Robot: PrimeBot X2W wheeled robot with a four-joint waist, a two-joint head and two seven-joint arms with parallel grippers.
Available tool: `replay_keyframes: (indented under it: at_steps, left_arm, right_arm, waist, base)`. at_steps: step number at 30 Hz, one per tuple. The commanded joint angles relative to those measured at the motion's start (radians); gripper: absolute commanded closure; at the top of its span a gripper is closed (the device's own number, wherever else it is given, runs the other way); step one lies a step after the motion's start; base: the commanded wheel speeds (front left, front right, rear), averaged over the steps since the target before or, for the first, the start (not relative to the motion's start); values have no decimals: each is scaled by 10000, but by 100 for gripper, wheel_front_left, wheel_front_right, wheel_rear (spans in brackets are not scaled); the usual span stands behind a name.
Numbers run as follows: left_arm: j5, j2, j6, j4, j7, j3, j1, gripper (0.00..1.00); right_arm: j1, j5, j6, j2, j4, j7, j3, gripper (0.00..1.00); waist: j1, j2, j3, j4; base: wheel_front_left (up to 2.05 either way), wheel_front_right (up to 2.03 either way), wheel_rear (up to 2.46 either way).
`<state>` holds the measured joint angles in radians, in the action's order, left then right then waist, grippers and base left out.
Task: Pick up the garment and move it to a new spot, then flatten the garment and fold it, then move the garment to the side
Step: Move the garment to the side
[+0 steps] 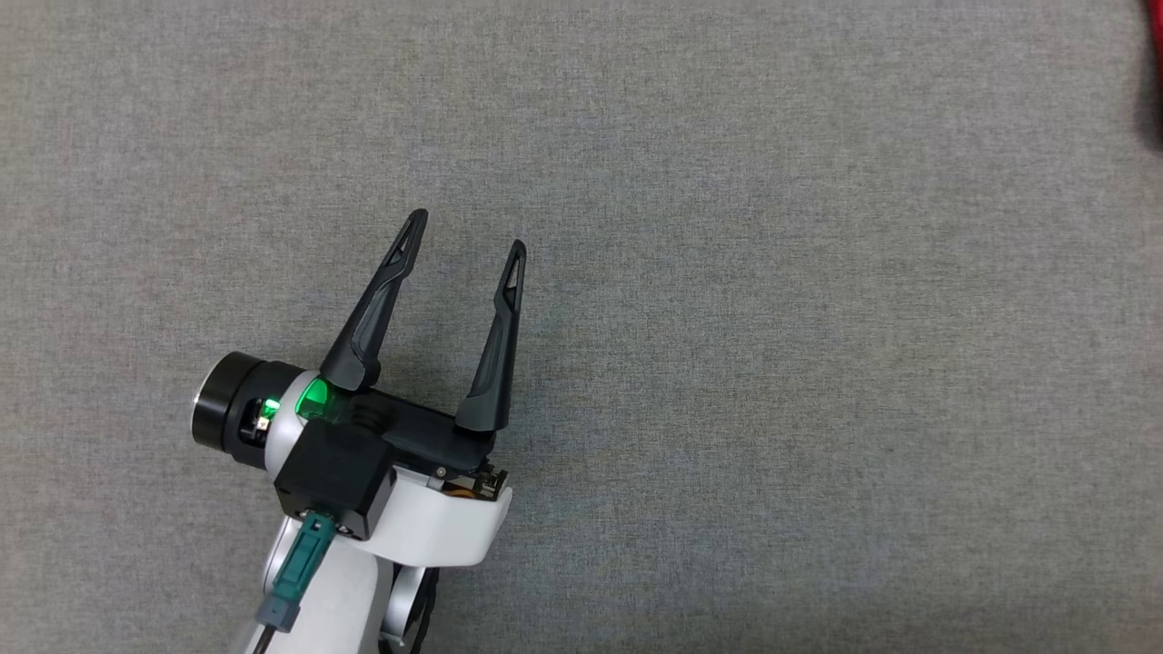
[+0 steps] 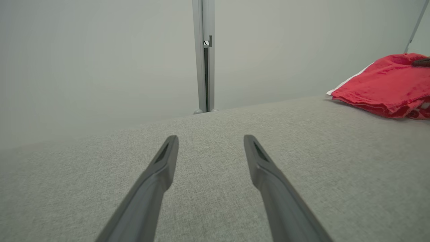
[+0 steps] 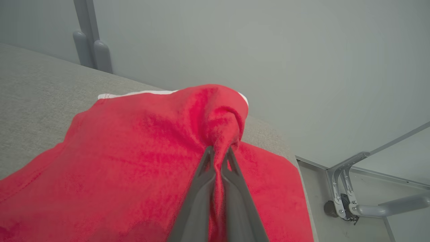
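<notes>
Left gripper (image 1: 468,229) sits closest in the head view, at the lower left: a white moulded wrist shell, a black block with a green light glowing on it, and two long, tapering dark fingers spread wide in a V. It hangs over the desk (image 1: 772,363), whose top is a flat grey woven cloth with a fine, even weave. Well apart from it, the garment (image 1: 1156,27) shows as a blurred red sliver at the top right edge.

From the left wrist view, the same two matte fingers reach out apart from each other above the grey weave. Off to the right the garment is a soft, rumpled red heap with a white hem, lying on the desk near its far edge. A slim metal post (image 2: 203,67) stands against the smooth pale wall (image 2: 84,60).

In the right wrist view, the right gripper (image 3: 220,149) has its fingers pressed together, pinching a raised fold of the red knit, which bunches into a rounded peak above the tips. Cloth spreads loosely around it by the desk's corner, beside a grey tubular frame (image 3: 342,188) on the floor.
</notes>
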<state>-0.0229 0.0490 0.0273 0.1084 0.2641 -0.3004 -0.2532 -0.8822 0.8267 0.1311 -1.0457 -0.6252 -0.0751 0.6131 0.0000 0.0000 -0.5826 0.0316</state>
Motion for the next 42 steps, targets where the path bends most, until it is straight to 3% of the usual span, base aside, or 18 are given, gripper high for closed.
replay_keyframes:
  at_steps: [1,8,14,15,16,19,25,27,28,30,38,39,42]
  left_arm:
    - [-16,33,-49,40,-3,63,-123,0]
    - [-5,32,-179,52,-3,56,-262,0]
    - [59,32,-265,20,-3,12,-273,0]
    - [60,32,-278,7,-3,7,-272,0]
    - [61,32,-297,-2,-3,2,-276,0]
    - [20,32,-335,-62,-3,-27,-254,0]
    - [-189,32,-298,-217,-3,-99,10,0]
    - [-266,33,-223,-289,-3,-58,166,0]
    - [-390,37,-121,-405,-5,-5,378,0]
    - [-599,35,45,-542,-5,74,634,0]
    - [-1340,29,822,-1045,-3,692,1908,0]
    - [-1340,29,822,-1045,-3,692,1908,0]
    - [-1555,32,924,-892,-5,956,2441,0]
  right_arm:
    - [-105,-61,-10,-146,5,42,-67,100]
    - [202,94,-10,-1077,-75,381,-476,100]
    - [463,-106,-16,-1466,-448,563,-859,100]
    - [450,-289,-17,-1493,-593,465,-946,70]
    - [361,-554,-17,-1473,-786,314,-1085,0]
    - [154,-1643,-16,-1076,-1459,-49,-1329,0]
    - [-318,-3973,-17,590,-2759,-984,-2156,0]
    - [-183,-4558,-16,1653,-2905,-1394,-2439,0]
    - [174,-4964,-16,2587,-2887,-1705,-2765,0]
    - [678,-5088,-17,3546,-2681,-1860,-3039,0]
    - [4272,-5454,-17,7023,1043,-1904,-4377,0]
    - [4272,-5454,-17,7023,1043,-1904,-4377,0]
    - [5697,-5734,-16,8079,2174,-1907,-4685,0]
  waist:
    - [0,0,-113,47]
    - [0,0,-344,211]
    - [0,0,-367,323]
    - [0,0,-357,333]
    - [0,0,-340,339]
    - [0,0,-182,350]
    - [0,0,555,317]
    - [0,0,945,291]
    - [0,0,1406,282]
    - [0,0,1912,296]
    - [0,0,3996,526]
    - [0,0,3996,526]
    - [0,0,4666,623]
  base:
    - [0,0,0]
    - [0,0,0]
    - [0,0,0]
    - [0,0,0]
    - [0,0,0]
    - [0,0,0]
    - [0,0,0]
    - [0,0,0]
    - [0,0,0]
    - [0,0,0]
    - [0,0,0]
    - [0,0,0]
    - [0,0,0]
